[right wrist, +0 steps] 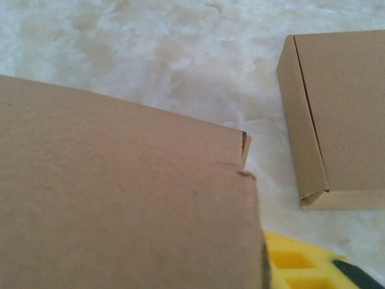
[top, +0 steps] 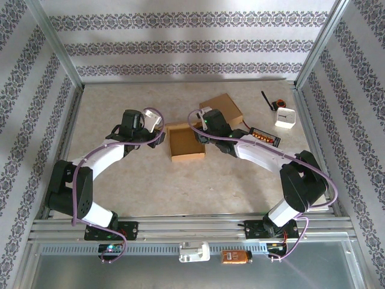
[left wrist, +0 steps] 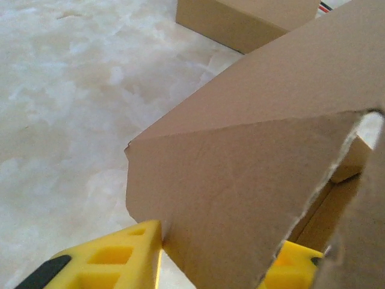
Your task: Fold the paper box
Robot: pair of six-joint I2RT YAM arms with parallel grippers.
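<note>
Open box (top: 185,142) mid-tabletop (top: 150,186), between both arms. Left gripper (top: 163,130) at its left wall; wrist view: yellow fingers (left wrist: 120,262) either side of cardboard panel, closing on it, not yet gripping box. Right gripper (top: 198,126) at right wall; one finger (right wrist: 301,265) beside cardboard, grip state cannot tell. Closed box (top: 221,108) just behind, flat on tabletop.

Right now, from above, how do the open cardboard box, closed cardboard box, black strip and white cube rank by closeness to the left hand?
From the left hand:
1. open cardboard box, touching it.
2. closed cardboard box, farther back.
3. black strip, farther right.
4. white cube, far right.
</note>
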